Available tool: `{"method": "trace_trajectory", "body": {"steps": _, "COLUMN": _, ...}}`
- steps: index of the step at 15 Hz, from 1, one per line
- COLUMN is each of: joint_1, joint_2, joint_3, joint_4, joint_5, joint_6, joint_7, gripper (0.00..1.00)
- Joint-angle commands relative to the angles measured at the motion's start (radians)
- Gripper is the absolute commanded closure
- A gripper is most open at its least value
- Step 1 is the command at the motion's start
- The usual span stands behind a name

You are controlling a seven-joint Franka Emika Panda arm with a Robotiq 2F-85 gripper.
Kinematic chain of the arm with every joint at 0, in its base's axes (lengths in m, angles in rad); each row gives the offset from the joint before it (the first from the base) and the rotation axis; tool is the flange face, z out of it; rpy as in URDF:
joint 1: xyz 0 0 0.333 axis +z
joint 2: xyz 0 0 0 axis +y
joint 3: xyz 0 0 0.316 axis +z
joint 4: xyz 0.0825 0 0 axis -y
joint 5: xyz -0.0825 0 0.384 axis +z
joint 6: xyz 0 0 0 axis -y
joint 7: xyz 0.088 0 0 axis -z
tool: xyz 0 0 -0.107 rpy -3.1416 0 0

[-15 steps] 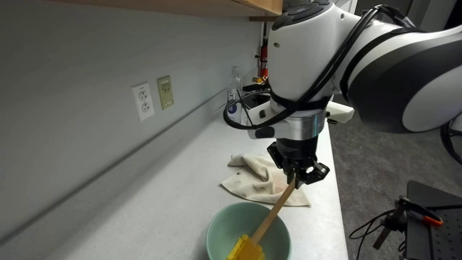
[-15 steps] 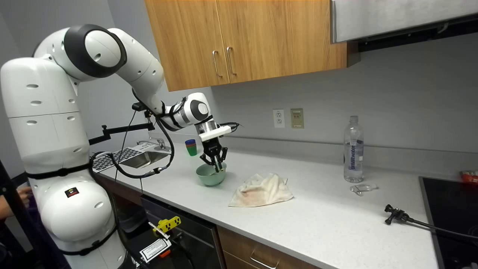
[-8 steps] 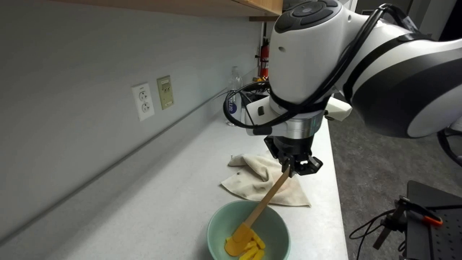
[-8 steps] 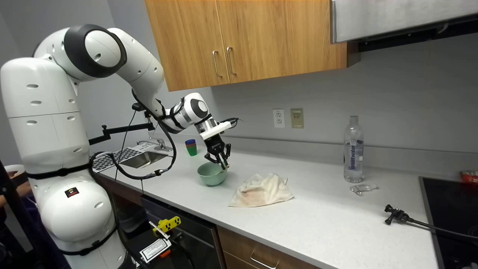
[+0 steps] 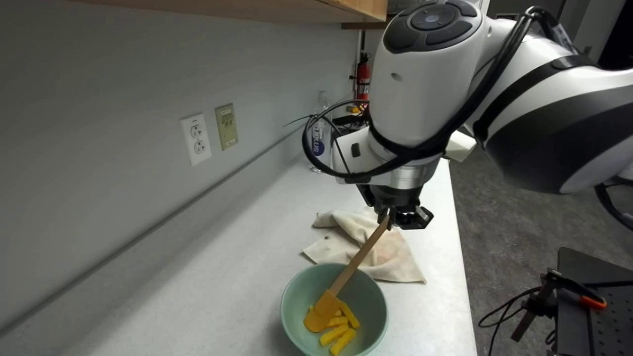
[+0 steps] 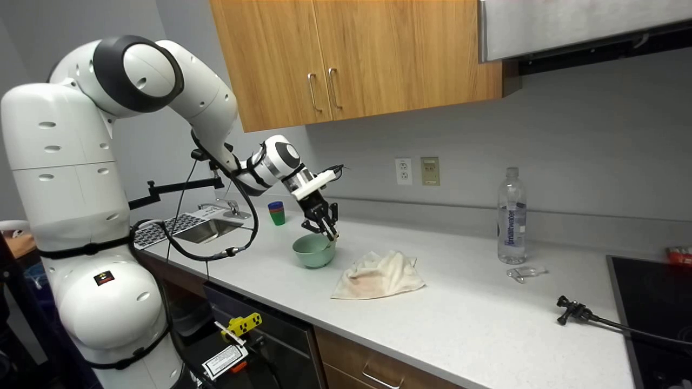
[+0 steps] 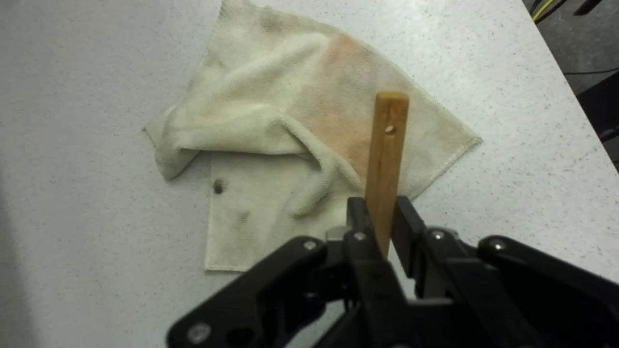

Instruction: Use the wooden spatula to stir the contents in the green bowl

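Note:
The green bowl (image 5: 368, 311) stands on the counter and also shows in an exterior view (image 6: 311, 256). Several yellow strips (image 5: 342, 340) lie in it. The wooden spatula (image 5: 360, 256) leans into the bowl, tilted, with its yellow-orange head (image 5: 320, 312) low at one side of the bowl among the strips. My gripper (image 5: 386, 220) is shut on the spatula handle, above and beyond the bowl rim, and shows in an exterior view (image 6: 332, 235). In the wrist view my gripper (image 7: 381, 208) clamps the handle (image 7: 387, 150), whose holed end sticks out past the fingertips; the bowl is out of that view.
A crumpled cream towel (image 5: 390, 257) lies beside the bowl, beneath my gripper in the wrist view (image 7: 256, 130). A water bottle (image 6: 511, 221), stacked cups (image 6: 277, 213), a sink (image 6: 208, 231) and a cooktop (image 6: 657, 313) are further off. A wall backs the counter; wooden cabinets (image 6: 367, 59) hang above.
My gripper has moved with the spatula, away from the bowl towards the towel side. The spatula head shifted to the bowl's side, the strips spread apart, and the bowl slid slightly the same way.

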Motion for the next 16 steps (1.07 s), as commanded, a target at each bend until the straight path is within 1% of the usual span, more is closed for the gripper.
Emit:
{"method": "trace_trajectory", "body": {"steps": 1, "joint_1": -0.014, "joint_2": 0.012, "joint_3": 0.009, "joint_4": 0.0, "joint_5": 0.049, "joint_6": 0.076, "joint_7": -0.083, "gripper": 0.96}}
{"method": "trace_trajectory", "body": {"steps": 2, "joint_1": -0.015, "joint_2": 0.015, "joint_3": 0.009, "joint_4": -0.001, "joint_5": 0.061, "joint_6": 0.096, "joint_7": -0.102, "gripper": 0.96}}
{"method": "trace_trajectory", "body": {"steps": 4, "joint_1": -0.013, "joint_2": 0.02, "joint_3": 0.008, "joint_4": 0.001, "joint_5": 0.075, "joint_6": 0.098, "joint_7": -0.13, "gripper": 0.96}}
{"method": "trace_trajectory", "body": {"steps": 8, "joint_1": -0.007, "joint_2": 0.02, "joint_3": 0.005, "joint_4": 0.009, "joint_5": 0.086, "joint_6": 0.052, "joint_7": -0.17, "gripper": 0.96}}
{"method": "trace_trajectory", "body": {"steps": 12, "joint_1": 0.002, "joint_2": 0.016, "joint_3": -0.003, "joint_4": 0.017, "joint_5": 0.018, "joint_6": 0.002, "joint_7": -0.145, "gripper": 0.96}}
{"method": "trace_trajectory", "body": {"steps": 14, "joint_1": 0.007, "joint_2": 0.013, "joint_3": -0.006, "joint_4": 0.022, "joint_5": -0.045, "joint_6": -0.024, "joint_7": -0.115, "gripper": 0.96}}
{"method": "trace_trajectory", "body": {"steps": 15, "joint_1": 0.014, "joint_2": -0.071, "joint_3": 0.019, "joint_4": 0.044, "joint_5": 0.002, "joint_6": -0.08, "joint_7": -0.175, "gripper": 0.96}}
{"method": "trace_trajectory", "body": {"steps": 16, "joint_1": 0.013, "joint_2": -0.076, "joint_3": 0.023, "joint_4": 0.051, "joint_5": 0.021, "joint_6": -0.084, "joint_7": -0.178, "gripper": 0.96}}
